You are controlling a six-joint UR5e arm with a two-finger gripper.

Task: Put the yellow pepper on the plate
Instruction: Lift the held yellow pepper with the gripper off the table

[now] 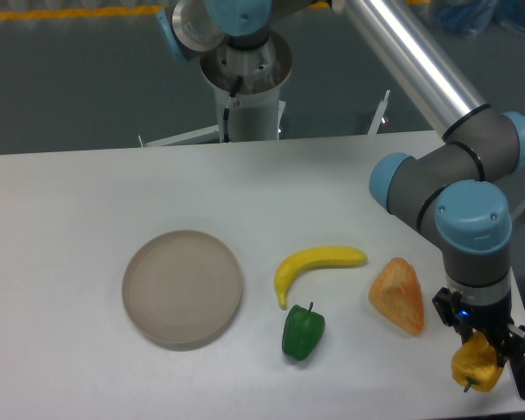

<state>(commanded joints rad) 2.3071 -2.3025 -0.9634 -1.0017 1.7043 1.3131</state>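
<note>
The yellow pepper (pixel 474 366) is at the front right corner of the table, tilted, with its dark stem pointing down-left. My gripper (pixel 483 348) is shut on the yellow pepper from above; whether the pepper touches the table I cannot tell. The plate (pixel 182 289), a round beige-grey dish, lies far to the left on the white table with nothing on it.
Between the plate and my gripper lie a yellow banana (pixel 318 265), a green pepper (pixel 303 332) and an orange triangular wedge (pixel 399 296). The table's right edge is just beside the gripper. The arm's base (pixel 245 79) stands behind the table's far edge.
</note>
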